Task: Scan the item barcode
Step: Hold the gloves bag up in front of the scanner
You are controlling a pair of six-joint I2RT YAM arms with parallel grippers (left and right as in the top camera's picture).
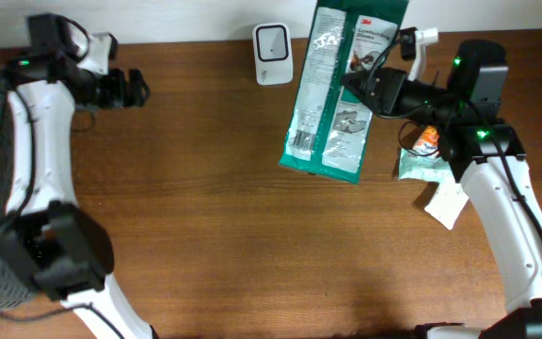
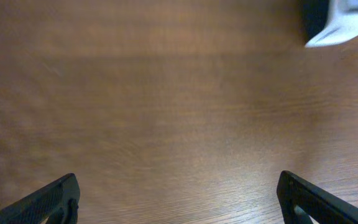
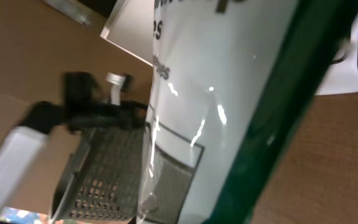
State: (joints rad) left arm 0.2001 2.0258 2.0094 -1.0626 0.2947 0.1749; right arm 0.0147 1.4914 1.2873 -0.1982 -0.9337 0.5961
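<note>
Right gripper [image 1: 360, 85] clamped on the green 3M package [image 1: 332, 118], held just right of the white scanner [image 1: 273, 42]; left gripper [image 1: 139, 90] wide open, empty; pickup done, barcode scan apparently still pending.

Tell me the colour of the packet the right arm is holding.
The packet has a green border and a silvery-white printed front. The overhead view shows it best.

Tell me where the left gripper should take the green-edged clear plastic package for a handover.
Probably the free long edge facing the left arm, approached from the left. The green-edged clear plastic package is a thin flat bag, so the open left gripper can pinch across it; the right gripper occupies the opposite edge.
</note>
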